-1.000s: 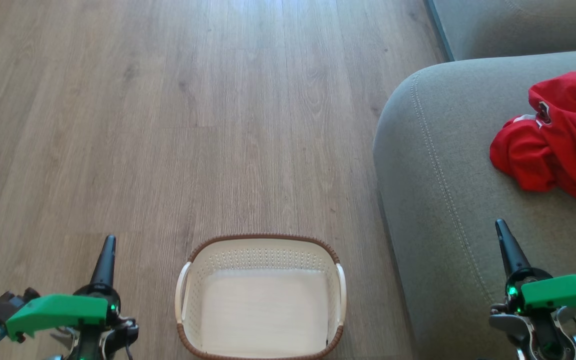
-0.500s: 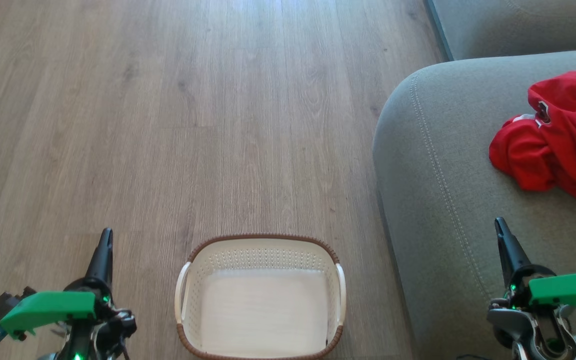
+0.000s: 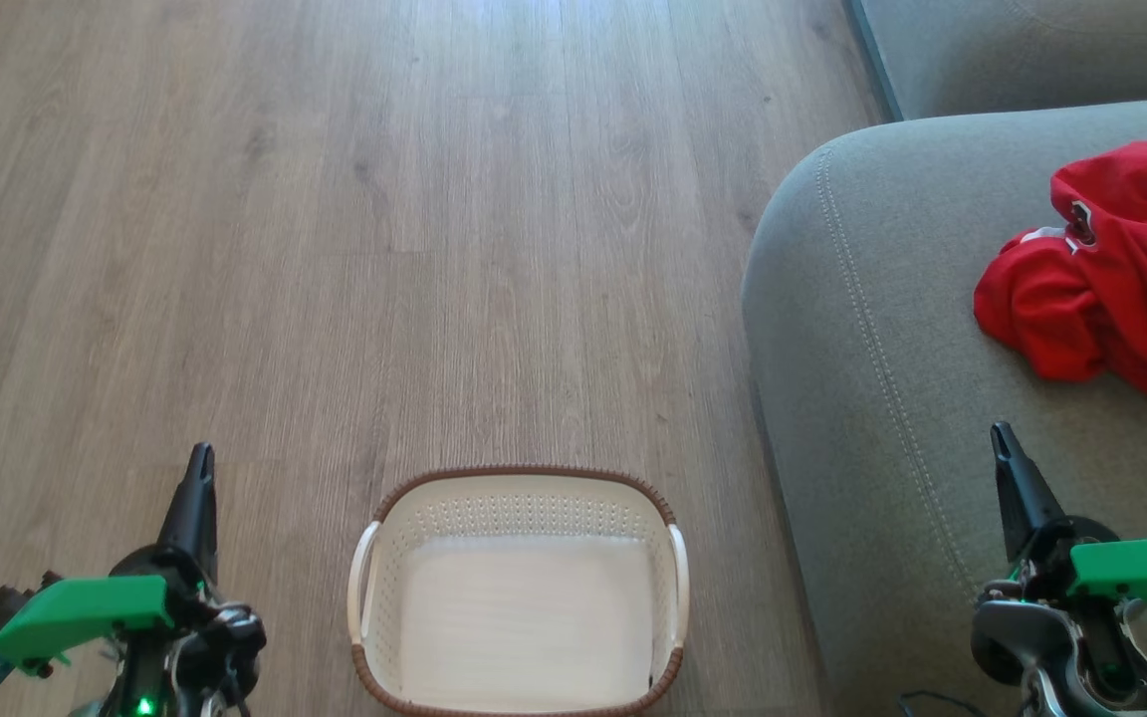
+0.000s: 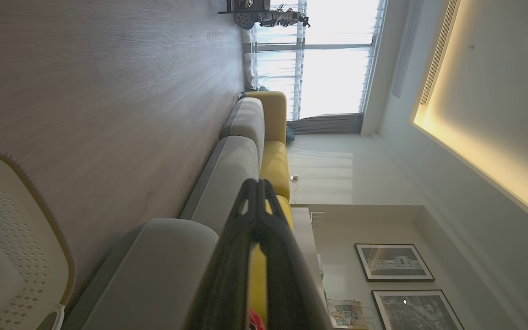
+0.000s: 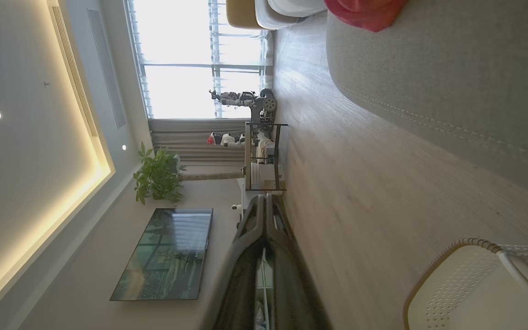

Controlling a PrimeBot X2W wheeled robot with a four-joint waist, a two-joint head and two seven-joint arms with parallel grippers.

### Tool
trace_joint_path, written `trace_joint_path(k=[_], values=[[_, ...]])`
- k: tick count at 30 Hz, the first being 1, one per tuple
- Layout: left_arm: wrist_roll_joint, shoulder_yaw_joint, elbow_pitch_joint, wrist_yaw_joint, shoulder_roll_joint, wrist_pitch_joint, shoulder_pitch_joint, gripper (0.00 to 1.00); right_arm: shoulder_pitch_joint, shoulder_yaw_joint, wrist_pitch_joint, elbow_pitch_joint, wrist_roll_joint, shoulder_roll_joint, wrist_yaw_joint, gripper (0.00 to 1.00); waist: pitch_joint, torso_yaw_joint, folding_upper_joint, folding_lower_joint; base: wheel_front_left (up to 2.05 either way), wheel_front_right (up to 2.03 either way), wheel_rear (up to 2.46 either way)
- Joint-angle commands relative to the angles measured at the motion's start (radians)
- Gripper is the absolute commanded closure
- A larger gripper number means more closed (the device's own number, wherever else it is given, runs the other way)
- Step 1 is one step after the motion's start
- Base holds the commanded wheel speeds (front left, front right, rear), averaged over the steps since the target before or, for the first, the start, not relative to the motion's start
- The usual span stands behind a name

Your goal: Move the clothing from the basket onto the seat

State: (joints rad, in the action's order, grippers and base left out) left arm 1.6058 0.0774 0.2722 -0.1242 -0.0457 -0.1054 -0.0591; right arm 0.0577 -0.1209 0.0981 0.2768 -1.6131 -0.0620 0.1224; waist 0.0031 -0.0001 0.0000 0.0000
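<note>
The red clothing [image 3: 1106, 269] lies bunched on the grey seat [image 3: 882, 329] at the right, with white trim showing; a bit of it also peeks in the right wrist view [image 5: 365, 11]. The white basket [image 3: 519, 593] with its brown rim stands on the floor at bottom centre, and nothing lies inside it. My left gripper [image 3: 200, 463] is shut, low at the left beside the basket, holding nothing. My right gripper [image 3: 1004, 438] is shut over the seat's front part, below the clothing and apart from it. Both pairs of fingers [image 4: 257, 192] [image 5: 264, 201] are pressed together in the wrist views.
Wood-look floor [image 3: 384, 229] stretches ahead and to the left. A second grey cushion [image 3: 1022, 50] sits at the top right. The wrist views show a yellow-backed sofa [image 4: 275, 151], a television [image 5: 167, 252], a plant [image 5: 158, 176] and a rack [image 5: 264, 151] by the window.
Both arms have shifted slightly toward the top of the head view, the left one drifting left. Basket and clothing are unmoved.
</note>
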Motion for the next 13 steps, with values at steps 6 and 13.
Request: trace_joint_path(k=[6, 13], values=[[0.002, 0.038, -0.027, -0.007, -0.005, -0.009, -0.049, 1.0, 0.049, 0.018, 0.007, -0.033, -0.004, 0.004, 0.008, 1.0, 0.0, 0.0, 0.0, 0.0, 0.0, 0.0, 0.0], [0.002, 0.038, -0.027, -0.007, -0.005, -0.009, -0.049, 1.0, 0.049, 0.017, 0.007, -0.033, -0.004, 0.004, 0.008, 1.0, 0.0, 0.0, 0.0, 0.0, 0.0, 0.0, 0.0]])
